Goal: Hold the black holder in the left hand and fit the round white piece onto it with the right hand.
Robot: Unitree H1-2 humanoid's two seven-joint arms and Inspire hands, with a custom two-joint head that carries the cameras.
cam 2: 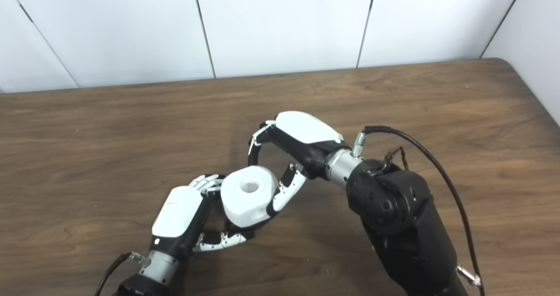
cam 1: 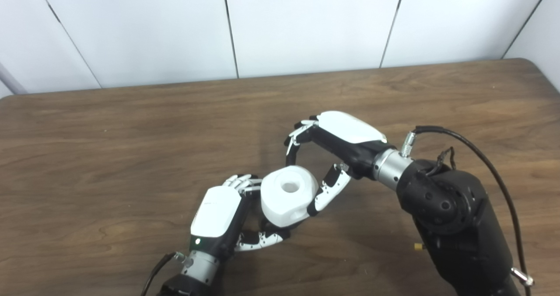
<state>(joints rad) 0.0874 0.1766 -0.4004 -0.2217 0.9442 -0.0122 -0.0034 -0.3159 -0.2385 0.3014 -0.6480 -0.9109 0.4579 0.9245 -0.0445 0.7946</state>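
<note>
Between both hands sits the round white piece (cam 1: 288, 194); the left hand (cam 1: 218, 217) grips it from below, the right hand's (cam 1: 332, 151) thumb touches it, fingers spread apart.

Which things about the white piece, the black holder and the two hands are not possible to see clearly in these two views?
- Black holder: hidden in both views by the round white piece and the left hand; whether the piece is seated on it cannot be told.
- Left hand's palm side: faces away, under its white back cover.
- Right hand: its thumb meets the piece; whether its other fingers touch is unclear.
- Both forearms: cut by the bottom edge.
</note>
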